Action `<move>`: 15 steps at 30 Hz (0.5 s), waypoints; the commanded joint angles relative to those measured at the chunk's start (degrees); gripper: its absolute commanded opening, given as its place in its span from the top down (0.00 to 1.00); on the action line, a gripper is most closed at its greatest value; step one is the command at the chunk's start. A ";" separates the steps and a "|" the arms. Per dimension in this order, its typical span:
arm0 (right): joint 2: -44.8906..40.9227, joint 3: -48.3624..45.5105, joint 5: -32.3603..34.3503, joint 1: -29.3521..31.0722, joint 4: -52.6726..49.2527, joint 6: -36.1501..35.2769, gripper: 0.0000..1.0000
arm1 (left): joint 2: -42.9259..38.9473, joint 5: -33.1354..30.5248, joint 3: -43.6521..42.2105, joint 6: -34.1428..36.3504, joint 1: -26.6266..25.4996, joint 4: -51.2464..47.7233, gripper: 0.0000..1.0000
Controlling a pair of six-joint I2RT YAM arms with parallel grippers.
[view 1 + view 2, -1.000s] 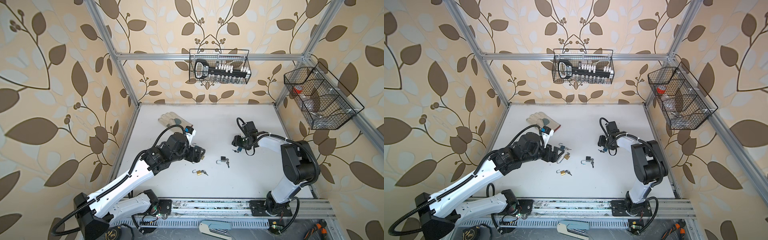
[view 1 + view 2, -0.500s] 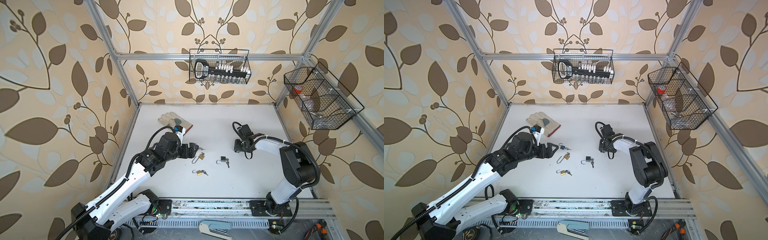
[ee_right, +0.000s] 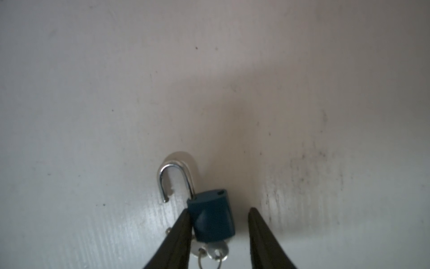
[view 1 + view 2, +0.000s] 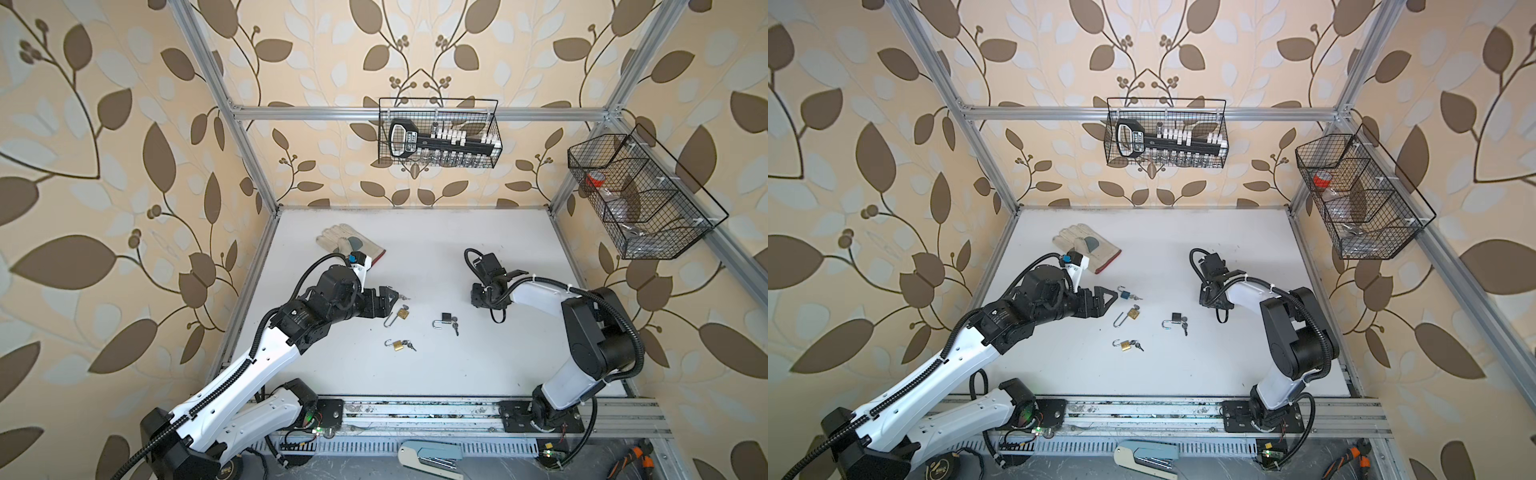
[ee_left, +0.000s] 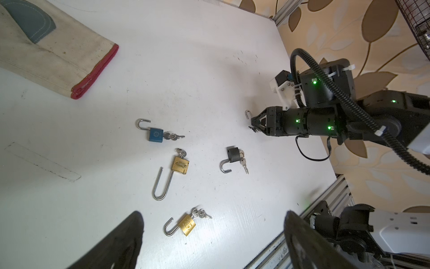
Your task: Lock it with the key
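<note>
In the right wrist view a dark blue padlock (image 3: 210, 214) lies on the white table with its shackle (image 3: 175, 179) swung open and its keys (image 3: 216, 252) in the body. My right gripper (image 3: 219, 209) straddles it: one finger (image 3: 179, 235) touches the lock's side, while a gap separates the other finger (image 3: 265, 235) from it. In both top views this gripper (image 4: 478, 297) (image 4: 1206, 297) hides that lock. My left gripper (image 5: 214, 233) (image 4: 388, 297) is wide open and empty, hovering near the other padlocks.
Several more open padlocks with keys lie mid-table: blue (image 5: 155, 135) (image 4: 1125, 294), long-shackled brass (image 5: 180, 165) (image 4: 401, 313), black (image 5: 233, 154) (image 4: 446, 318), small brass (image 5: 187, 224) (image 4: 398, 345). A work glove (image 4: 351, 245) lies at the back left. Wire baskets (image 4: 438, 133) (image 4: 640, 195) hang on the walls.
My left gripper has drawn back slightly to the left, uncovering more of the blue and long-shackled brass padlocks. The right wrist has dipped slightly over its spot.
</note>
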 commanded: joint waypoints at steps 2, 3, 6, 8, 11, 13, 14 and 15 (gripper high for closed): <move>1.23 -1.44 -1.08 0.22 -3.04 -0.44 0.64 | -0.15 0.59 0.62 -0.46 0.52 1.88 0.06; 1.25 -1.32 -1.03 0.26 -3.04 -0.73 0.65 | 0.06 0.50 0.76 -0.47 0.57 1.71 0.06; 1.53 -0.97 -0.83 0.20 -3.05 -1.61 0.66 | 1.22 0.52 1.91 -0.23 0.51 0.73 0.06; 2.11 -0.41 -0.43 0.19 -3.04 -2.29 0.66 | 1.43 0.08 2.54 -0.12 0.51 0.46 0.06; 3.71 0.65 -0.02 0.02 -3.28 -3.19 0.66 | 1.43 -0.64 3.24 0.11 0.53 0.00 0.06; 4.35 1.28 0.31 -0.21 -3.38 -3.58 0.67 | 1.18 -0.70 3.44 0.24 0.54 -0.13 0.06; 4.69 1.60 0.46 -0.28 -3.39 -3.74 0.69 | 1.01 -0.72 3.43 0.24 0.51 -0.16 0.05; 4.75 1.76 0.51 -0.25 -3.51 -3.82 0.70 | 0.91 -0.69 3.49 0.30 0.57 -0.24 0.05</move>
